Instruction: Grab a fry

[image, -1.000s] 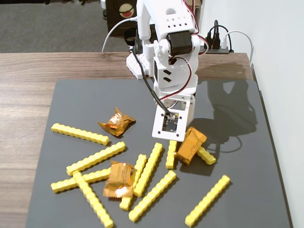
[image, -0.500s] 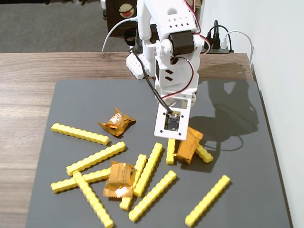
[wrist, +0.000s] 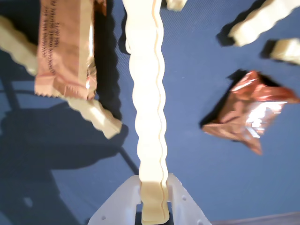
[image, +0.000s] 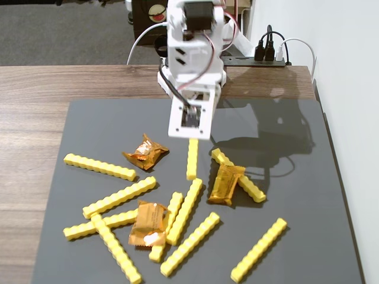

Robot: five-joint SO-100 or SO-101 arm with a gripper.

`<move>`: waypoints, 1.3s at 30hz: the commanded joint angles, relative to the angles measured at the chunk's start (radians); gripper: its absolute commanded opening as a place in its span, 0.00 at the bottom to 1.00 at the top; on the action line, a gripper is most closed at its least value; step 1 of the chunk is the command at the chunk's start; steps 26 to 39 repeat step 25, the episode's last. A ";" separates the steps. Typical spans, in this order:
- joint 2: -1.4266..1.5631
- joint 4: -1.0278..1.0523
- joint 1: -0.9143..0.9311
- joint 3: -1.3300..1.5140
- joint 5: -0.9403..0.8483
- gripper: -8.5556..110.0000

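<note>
A wooden table (image: 35,118) carries a dark grey mat (image: 320,189) that covers most of its near part, with bare wood showing along the left and far edges in the fixed view. On the mat lie about a dozen yellow studded fries (image: 99,167), scattered at different angles; several toward the near left touch or overlap. One fry (image: 192,158) is held in the gripper, above the mat. Three crinkled orange foil sachets are among them: one (image: 145,152) beside that fry, one (image: 225,183) resting across another fry to the right, one (image: 148,223) amid the near cluster.
</note>
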 commanded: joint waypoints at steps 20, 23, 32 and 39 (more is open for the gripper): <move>0.189 0.097 0.144 -0.100 -0.233 0.08; 0.186 0.095 0.144 -0.100 -0.230 0.08; 0.186 0.095 0.143 -0.095 -0.229 0.08; 0.186 0.095 0.143 -0.095 -0.229 0.08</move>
